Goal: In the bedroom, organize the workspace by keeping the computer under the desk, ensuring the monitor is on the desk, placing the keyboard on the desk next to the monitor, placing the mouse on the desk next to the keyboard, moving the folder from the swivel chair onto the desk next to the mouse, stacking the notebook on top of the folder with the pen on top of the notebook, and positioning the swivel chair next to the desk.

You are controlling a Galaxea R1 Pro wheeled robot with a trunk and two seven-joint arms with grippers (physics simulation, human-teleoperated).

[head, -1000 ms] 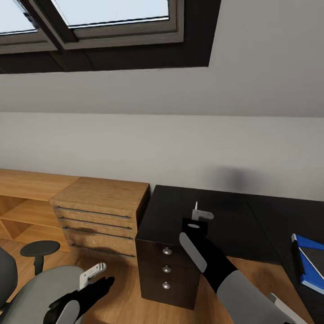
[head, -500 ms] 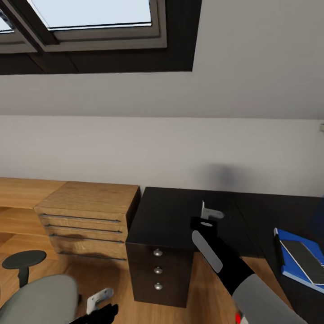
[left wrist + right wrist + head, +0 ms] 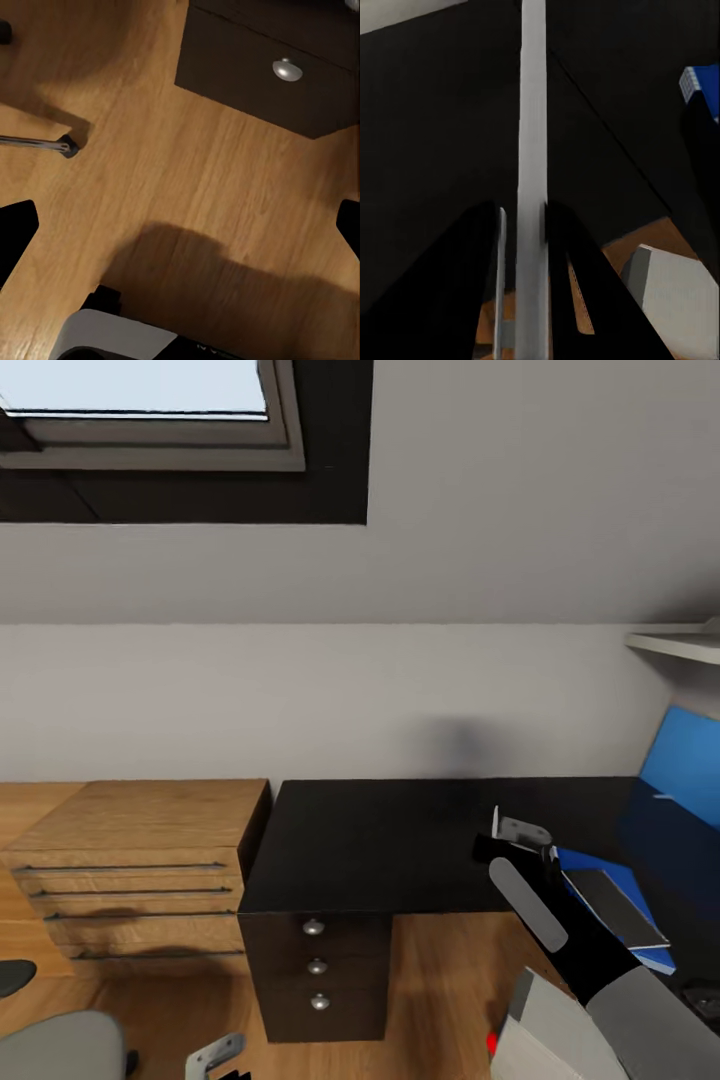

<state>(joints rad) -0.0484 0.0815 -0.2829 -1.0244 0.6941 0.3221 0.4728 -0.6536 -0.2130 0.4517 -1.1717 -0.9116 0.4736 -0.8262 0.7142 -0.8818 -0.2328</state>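
The right gripper (image 3: pixel 508 828) pinches a tiny thin white pen (image 3: pixel 532 150) over the shiny black desk (image 3: pixel 380 840), near the flat blue folder (image 3: pixel 600 870) with the thin grey notebook (image 3: pixel 615 908) on it, and I cannot tell if the left gripper (image 3: pixel 215 1055) is wide or closed.

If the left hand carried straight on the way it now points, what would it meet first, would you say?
Most likely the bare wooden floor, judging by the left wrist view; the desk's drawer unit lies off to one side. Depth is hard to judge.

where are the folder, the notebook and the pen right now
folder (image 3: pixel 585 860): head view, bare blue cover
notebook (image 3: pixel 615 908): head view, middle of grey cover
pen (image 3: pixel 532 150): right wrist view, middle of white shaft
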